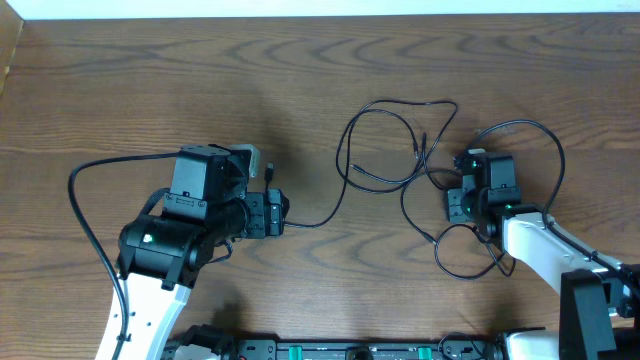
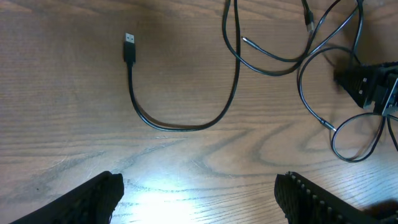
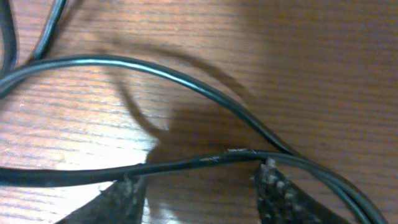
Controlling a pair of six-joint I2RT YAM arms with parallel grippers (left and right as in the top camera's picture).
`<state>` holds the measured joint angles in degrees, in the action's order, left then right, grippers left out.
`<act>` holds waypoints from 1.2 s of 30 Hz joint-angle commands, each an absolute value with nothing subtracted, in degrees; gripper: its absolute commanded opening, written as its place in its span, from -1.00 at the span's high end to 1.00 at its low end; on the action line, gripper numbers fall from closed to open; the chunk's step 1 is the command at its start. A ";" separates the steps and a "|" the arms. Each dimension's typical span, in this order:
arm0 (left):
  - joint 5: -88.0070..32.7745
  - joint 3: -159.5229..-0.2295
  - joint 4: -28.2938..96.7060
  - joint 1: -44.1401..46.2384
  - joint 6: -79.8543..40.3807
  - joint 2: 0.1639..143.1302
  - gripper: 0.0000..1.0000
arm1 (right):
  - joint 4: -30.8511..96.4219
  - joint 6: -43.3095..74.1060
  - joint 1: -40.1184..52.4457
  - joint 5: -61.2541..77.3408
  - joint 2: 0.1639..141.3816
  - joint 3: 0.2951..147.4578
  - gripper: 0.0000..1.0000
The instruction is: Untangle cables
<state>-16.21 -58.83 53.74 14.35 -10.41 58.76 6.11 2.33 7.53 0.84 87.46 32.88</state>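
Note:
Several thin black cables (image 1: 400, 150) lie tangled in loops right of the table's middle. One strand (image 2: 186, 126) runs left and ends in a USB plug (image 2: 129, 46). My left gripper (image 2: 199, 202) is open and empty, hovering just short of that strand; it also shows in the overhead view (image 1: 278, 215). My right gripper (image 1: 462, 200) sits low in the tangle's right side. Its fingers (image 3: 199, 190) are open, with a black cable (image 3: 199, 161) lying across their tips and another arching beyond. No white or grey cable shows.
The table (image 1: 150, 80) is brown wood, with its far edge along the top. The left arm's thick black cable (image 1: 85, 200) loops out to the left. The right gripper (image 2: 367, 84) shows at the right edge of the left wrist view.

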 commanded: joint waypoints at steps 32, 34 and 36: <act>-15.86 -58.54 54.35 14.22 -9.43 58.74 -0.67 | 1.80 -18.33 5.28 -12.19 88.03 31.75 -0.22; -15.86 -58.54 54.39 14.22 -9.43 58.74 -0.67 | 0.91 -18.26 2.92 -13.02 88.03 31.75 -0.18; -15.88 -58.54 54.76 14.22 -9.43 58.74 -0.67 | 0.56 -18.06 0.32 -12.97 88.03 31.75 -0.22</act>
